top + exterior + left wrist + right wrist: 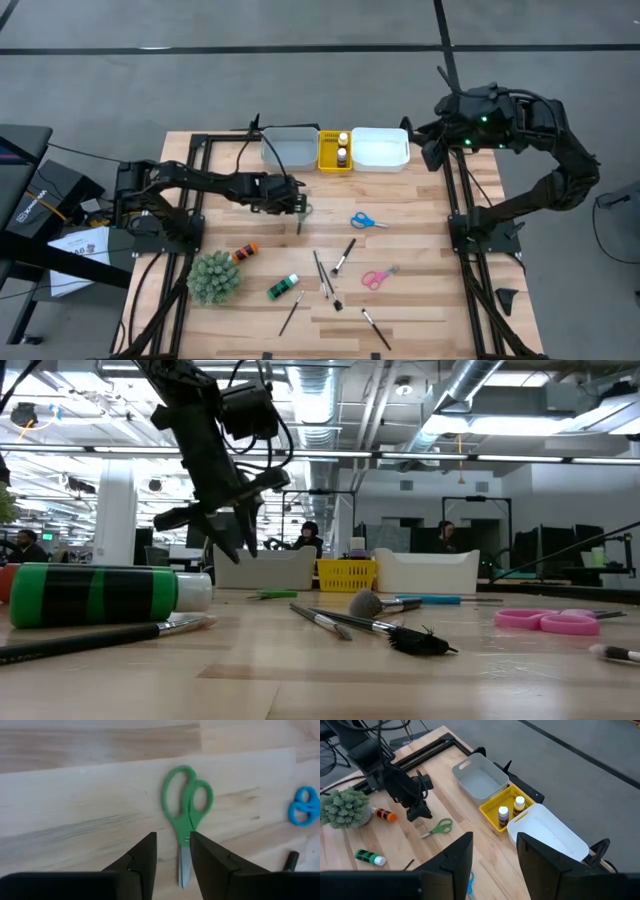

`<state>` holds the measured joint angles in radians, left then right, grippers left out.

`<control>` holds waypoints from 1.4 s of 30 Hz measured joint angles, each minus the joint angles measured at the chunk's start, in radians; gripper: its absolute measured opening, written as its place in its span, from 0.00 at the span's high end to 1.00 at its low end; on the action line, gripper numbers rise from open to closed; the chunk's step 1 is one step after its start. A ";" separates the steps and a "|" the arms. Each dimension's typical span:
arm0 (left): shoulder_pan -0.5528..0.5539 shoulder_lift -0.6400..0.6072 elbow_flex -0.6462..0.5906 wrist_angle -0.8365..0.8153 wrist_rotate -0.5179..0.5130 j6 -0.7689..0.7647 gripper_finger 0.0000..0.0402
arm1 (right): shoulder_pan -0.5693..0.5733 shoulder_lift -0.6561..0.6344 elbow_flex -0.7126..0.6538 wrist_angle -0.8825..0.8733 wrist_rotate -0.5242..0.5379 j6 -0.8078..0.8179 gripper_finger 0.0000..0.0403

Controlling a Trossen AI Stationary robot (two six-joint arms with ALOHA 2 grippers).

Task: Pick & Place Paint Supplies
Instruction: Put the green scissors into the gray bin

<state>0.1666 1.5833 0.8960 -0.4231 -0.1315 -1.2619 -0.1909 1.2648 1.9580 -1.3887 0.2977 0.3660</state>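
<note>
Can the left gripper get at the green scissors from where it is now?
Probably yes. The left gripper hangs above the green scissors, which lie flat on bare table, its open jaws straddling the blades, with nothing between them.

The left arm is stretched low across the table, its gripper (299,205) pointed down above the surface. The fingers (145,857) are parted by a narrow gap, with nothing clasped between them. The right arm is folded high beyond the table's far right corner; its gripper (494,852) is held open and aimed across the table.
</note>
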 joint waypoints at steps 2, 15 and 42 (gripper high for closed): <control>0.005 0.009 0.001 -0.005 0.000 -0.003 0.77 | 0.000 0.000 0.000 0.017 0.000 -0.004 0.63; 0.001 0.009 0.222 0.040 0.121 0.084 0.89 | 0.000 0.000 0.000 0.043 -0.002 -0.010 0.63; -0.065 0.223 0.350 -0.310 -0.124 -0.386 0.89 | 0.000 -0.017 0.000 0.036 -0.012 -0.063 0.61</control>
<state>0.1020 1.8065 1.2458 -0.7328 -0.2554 -1.6474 -0.1913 1.2480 1.9583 -1.3529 0.2859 0.3035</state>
